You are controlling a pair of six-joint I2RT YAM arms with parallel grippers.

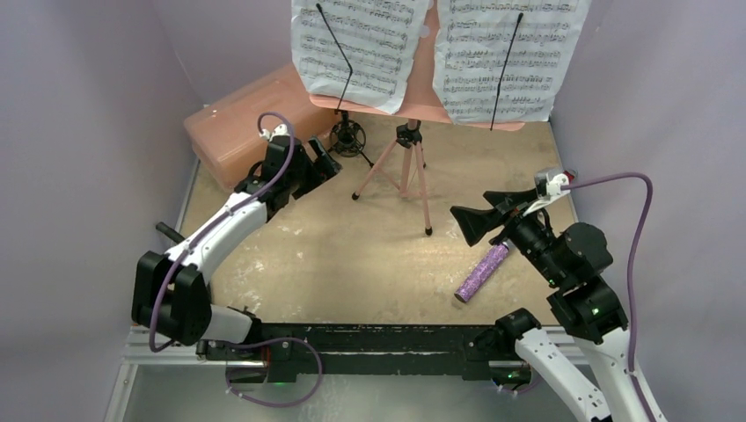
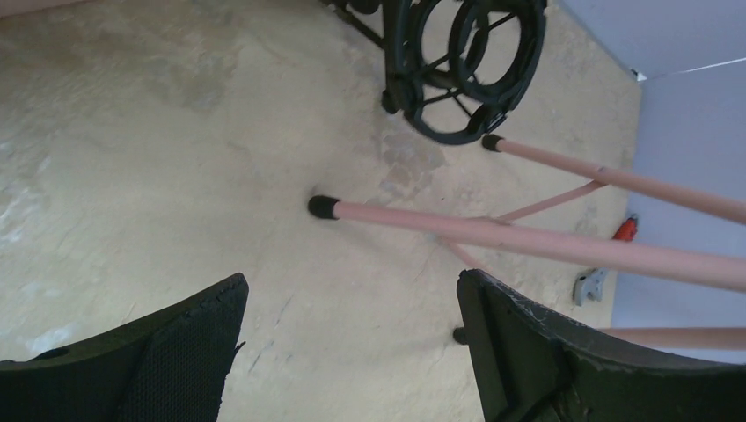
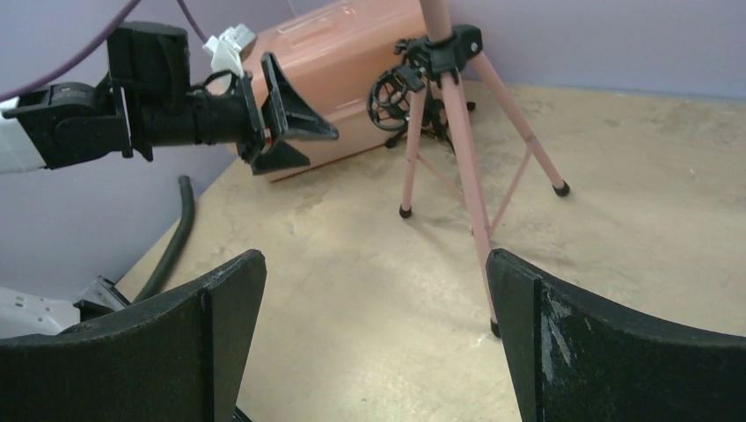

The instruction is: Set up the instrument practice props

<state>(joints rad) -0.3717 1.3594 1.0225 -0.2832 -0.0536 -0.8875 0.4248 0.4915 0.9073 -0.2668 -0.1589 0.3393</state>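
The pink music stand (image 1: 406, 163) stands on its tripod at the back of the table. Two sheet-music pages (image 1: 356, 44) (image 1: 506, 53) rest side by side on its desk. The small black shock mount (image 1: 348, 138) stands just left of the tripod, and the left wrist view shows it (image 2: 457, 134) above a pink leg (image 2: 493, 237). The glittery purple tube (image 1: 482, 271) lies flat at the front right. My left gripper (image 1: 327, 160) (image 2: 352, 281) hangs open and empty beside the shock mount. My right gripper (image 1: 471, 211) (image 3: 376, 257) is open and empty just above the tube's far end, facing the stand (image 3: 457, 114).
A big pink case (image 1: 237, 123) (image 3: 343, 53) lies along the back left wall behind my left arm. A red-handled tool (image 2: 625, 230) lies by the right wall. A black hose (image 3: 171, 237) runs along the left edge. Purple walls close in on three sides.
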